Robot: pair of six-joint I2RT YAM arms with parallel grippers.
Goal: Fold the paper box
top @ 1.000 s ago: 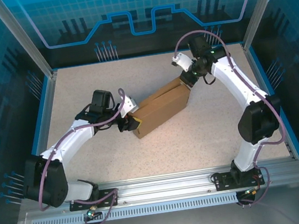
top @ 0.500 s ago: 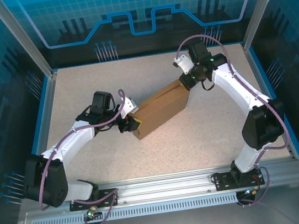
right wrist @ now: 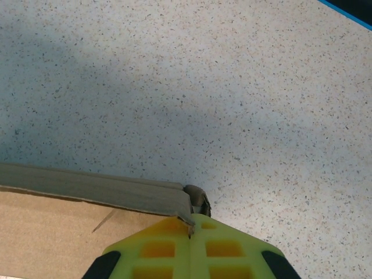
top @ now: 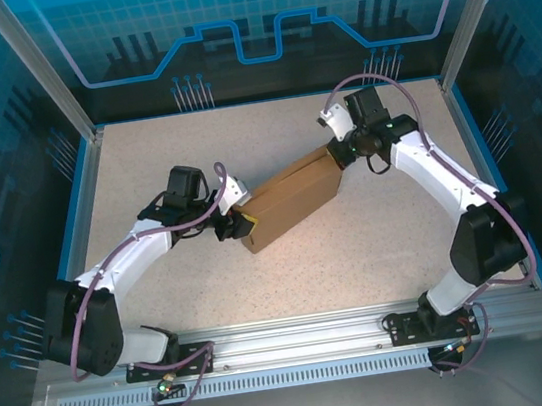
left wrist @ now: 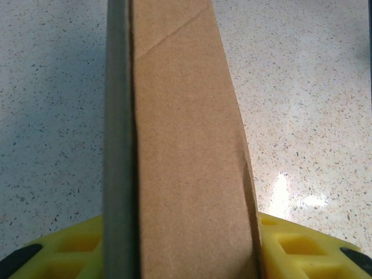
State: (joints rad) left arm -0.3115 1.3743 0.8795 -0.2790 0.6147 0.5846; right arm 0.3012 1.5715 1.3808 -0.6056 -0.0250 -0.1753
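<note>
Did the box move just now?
No. The box lies at the same spot and the same angle on the table, just as far from the front rail as before.

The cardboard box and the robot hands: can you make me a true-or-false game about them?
1. The box is brown. True.
2. The box is spread out as a flat open sheet. False: it is folded up into a box shape and lies on the table.
3. The left gripper is at the box's near left end. True.
4. The right gripper is far away from the box. False: it is right at the box's far right corner.
5. In the left wrist view, cardboard sits between the yellow fingers. True.
</note>
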